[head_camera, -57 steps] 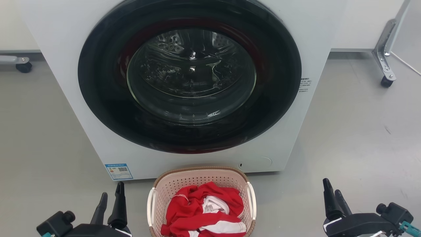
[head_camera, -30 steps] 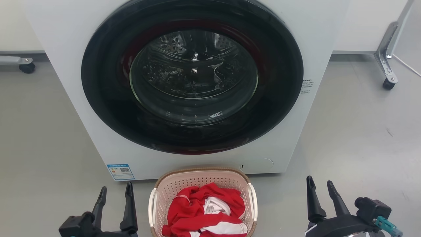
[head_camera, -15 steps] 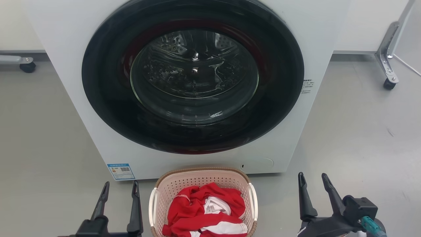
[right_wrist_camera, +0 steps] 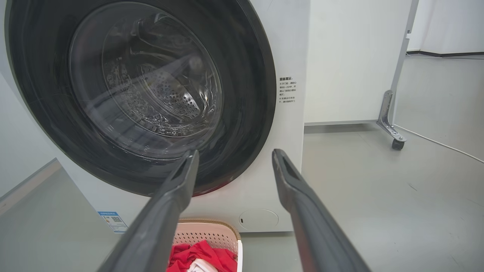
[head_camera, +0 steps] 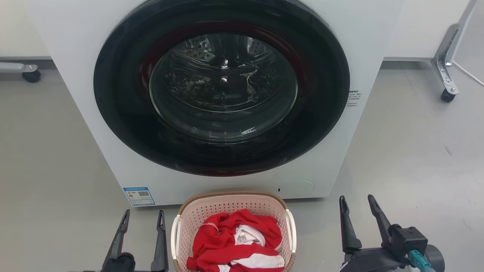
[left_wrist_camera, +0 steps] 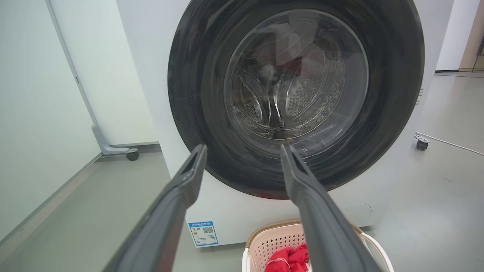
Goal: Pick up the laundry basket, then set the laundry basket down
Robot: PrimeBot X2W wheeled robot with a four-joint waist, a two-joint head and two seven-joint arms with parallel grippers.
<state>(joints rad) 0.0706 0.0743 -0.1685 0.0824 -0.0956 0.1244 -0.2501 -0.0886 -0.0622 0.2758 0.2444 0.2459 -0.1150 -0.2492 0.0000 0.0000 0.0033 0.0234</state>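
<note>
Laundry basket (head_camera: 231,195) sits between the two grippers, untouched: left gripper (head_camera: 144,214) just beside its left side, right gripper (head_camera: 356,199) farther off, both with jaws apart. It's on the floor (head_camera: 416,158) right in front of the washer (head_camera: 56,41), red clothes (head_camera: 223,245) inside.

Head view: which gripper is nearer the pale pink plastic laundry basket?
The left gripper, beside the white handle of the laundry basket; the right gripper stands clear.

The laundry basket (head_camera: 227,207) is matt perforated plastic. The washer door (head_camera: 223,87) is glossy glass, the floor (head_camera: 408,151) smooth.
</note>
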